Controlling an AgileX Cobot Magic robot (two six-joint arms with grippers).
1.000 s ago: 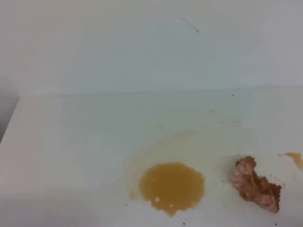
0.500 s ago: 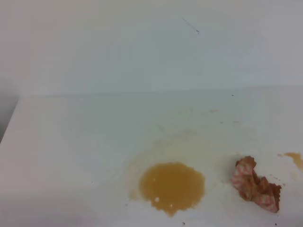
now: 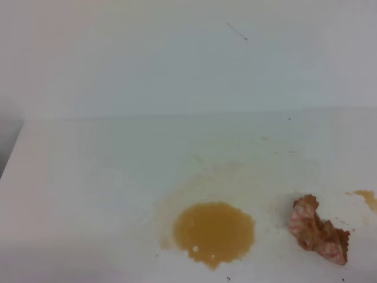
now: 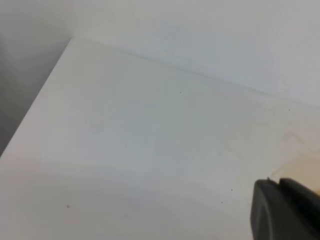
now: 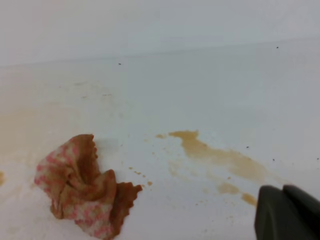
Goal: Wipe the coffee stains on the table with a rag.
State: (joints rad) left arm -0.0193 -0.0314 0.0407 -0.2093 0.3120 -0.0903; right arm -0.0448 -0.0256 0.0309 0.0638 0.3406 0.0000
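We see the table (image 3: 88, 177) bearing the large coffee stain (image 3: 214, 233), then the rag (image 5: 82, 187) — up and left of the right gripper (image 5: 287, 212). We judge it soft, light, damp (pinch its raised fold). Both grippers, left gripper (image 4: 285, 210) included, touch nothing; their opening we cannot tell.

Only a dark fingertip block of the left hand (image 4: 285, 210) shows, at the lower right corner of its wrist view, above the white surface (image 4: 125, 140). The right hand (image 5: 287, 212) shows likewise; neither hand's opening can be judged.
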